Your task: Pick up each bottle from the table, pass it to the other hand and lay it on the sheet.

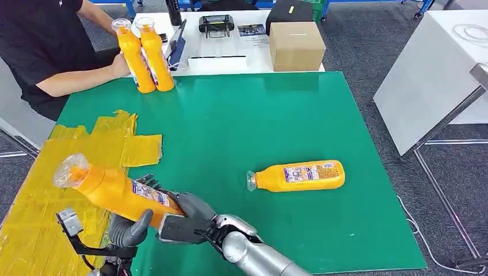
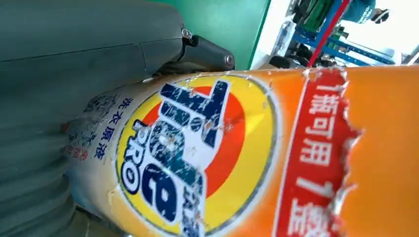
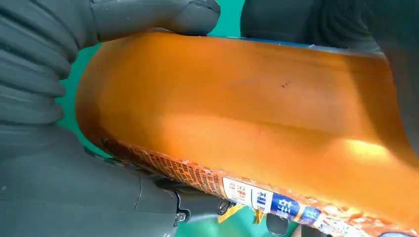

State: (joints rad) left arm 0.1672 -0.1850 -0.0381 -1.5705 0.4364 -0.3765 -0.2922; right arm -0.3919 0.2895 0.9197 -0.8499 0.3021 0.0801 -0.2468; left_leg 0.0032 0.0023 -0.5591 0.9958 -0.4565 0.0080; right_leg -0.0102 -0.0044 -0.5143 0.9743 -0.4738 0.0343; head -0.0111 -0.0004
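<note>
An orange detergent bottle (image 1: 109,190) with a clear cap hangs tilted over the edge of the yellow sheet (image 1: 40,190), cap pointing up and left. My left hand (image 1: 128,230) grips its lower body from below, thumb against it. My right hand (image 1: 187,221) holds the bottle's base end from the right. The left wrist view has the bottle's label (image 2: 197,158) close against my left hand (image 2: 59,74). In the right wrist view my right hand (image 3: 54,84) wraps the orange body (image 3: 247,113). A second orange bottle (image 1: 299,175) lies on its side on the green mat (image 1: 259,115).
A person in black sits at the table's far left, a hand steadying two upright orange bottles (image 1: 145,54). A cardboard box (image 1: 296,45) and a dark device (image 1: 216,24) stand on the white table behind. Another white table (image 1: 437,75) is to the right.
</note>
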